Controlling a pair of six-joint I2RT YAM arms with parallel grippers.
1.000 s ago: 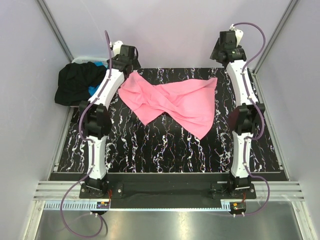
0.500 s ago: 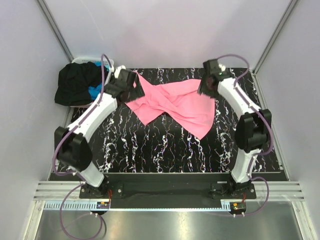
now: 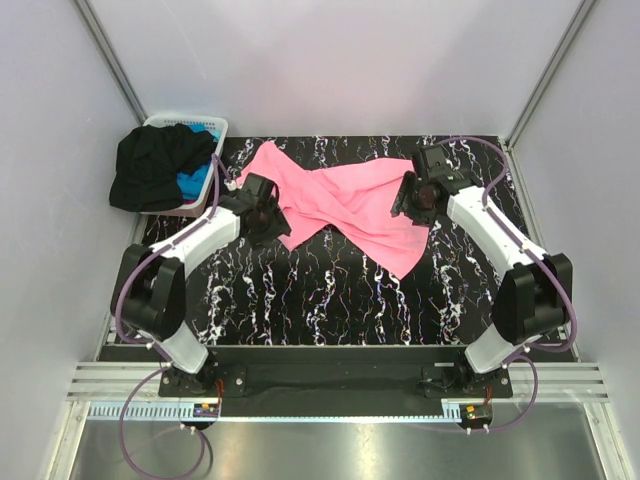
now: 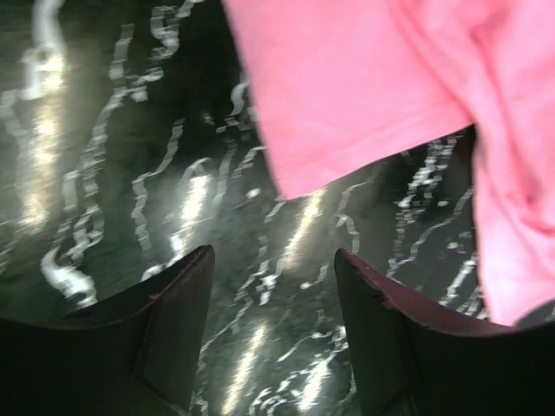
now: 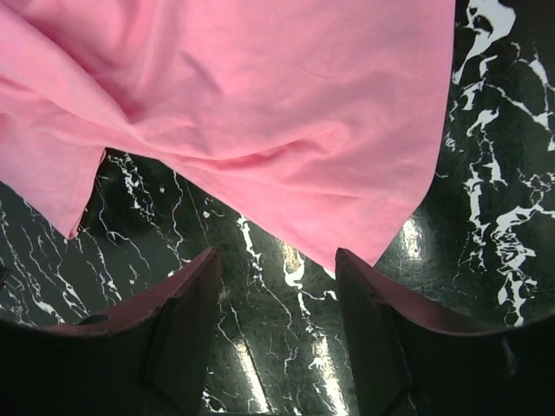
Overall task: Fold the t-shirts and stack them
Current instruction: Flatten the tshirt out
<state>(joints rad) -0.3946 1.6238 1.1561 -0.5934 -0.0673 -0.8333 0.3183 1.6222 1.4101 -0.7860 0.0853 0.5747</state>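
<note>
Pink t-shirt (image 3: 350, 205) lies rumpled on the counter (image 3: 330, 290), long axis running far-left to near-right (one corner pointing near); I see left end effector (image 4: 273, 256) and right end effector (image 5: 277, 256) spread, empty, beside it.

Pale lilac walls (image 3: 330, 60) enclose a glossy black table (image 3: 330, 300) (white marble veining); aluminium corner posts (image 3: 108, 55).

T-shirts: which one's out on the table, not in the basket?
The pink t-shirt, lying crumpled on the table. The black t-shirt and the blue t-shirt are bunched together in the white basket at the far left corner.
</note>
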